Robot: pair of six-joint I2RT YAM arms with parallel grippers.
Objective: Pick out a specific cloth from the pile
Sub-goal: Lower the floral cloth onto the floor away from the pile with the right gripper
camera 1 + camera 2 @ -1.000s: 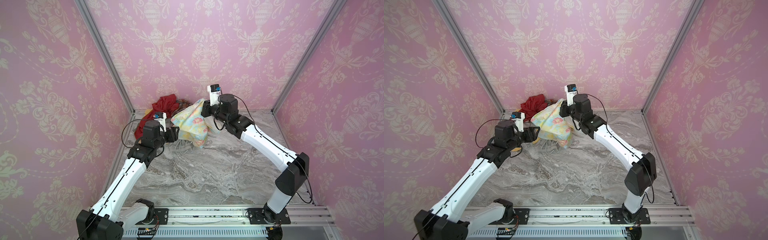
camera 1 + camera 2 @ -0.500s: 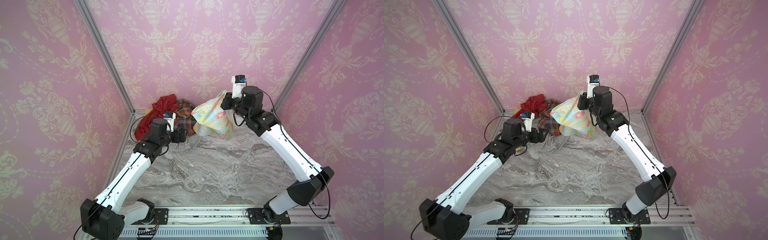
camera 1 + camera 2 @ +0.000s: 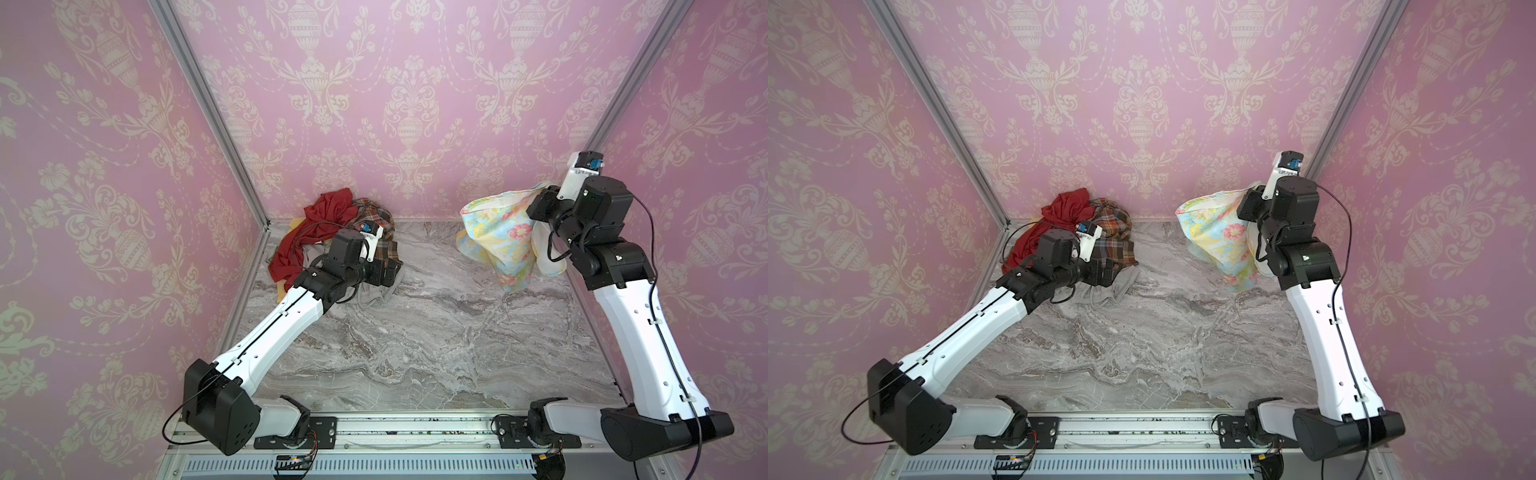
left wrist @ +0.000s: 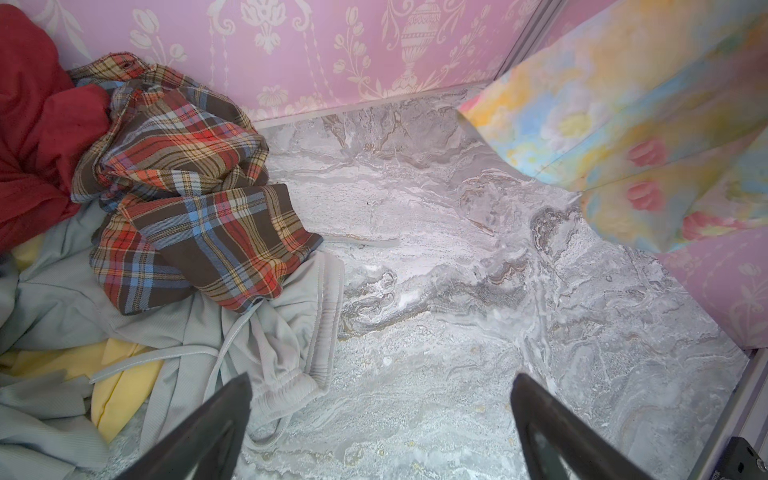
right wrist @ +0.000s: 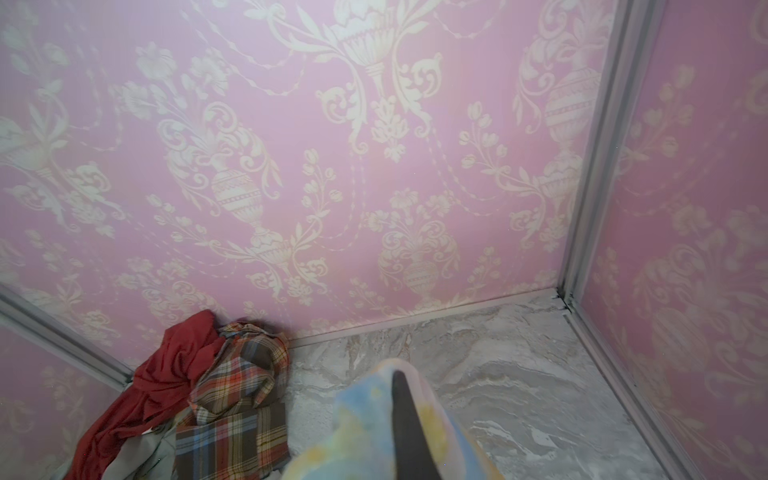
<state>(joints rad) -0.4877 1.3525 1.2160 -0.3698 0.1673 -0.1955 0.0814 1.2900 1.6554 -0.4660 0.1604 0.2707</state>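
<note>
Right gripper [image 3: 536, 198] clamped tight on the cloth [image 3: 505, 237], hanging over the marble table [image 3: 415, 332] at right rear, well apart from the pile [image 3: 328, 220] in the left corner; left gripper [image 4: 380, 382] spread wide, empty, beside the pile.

The cloth [image 3: 498, 232] hangs right of the pile [image 3: 324, 216].
</note>
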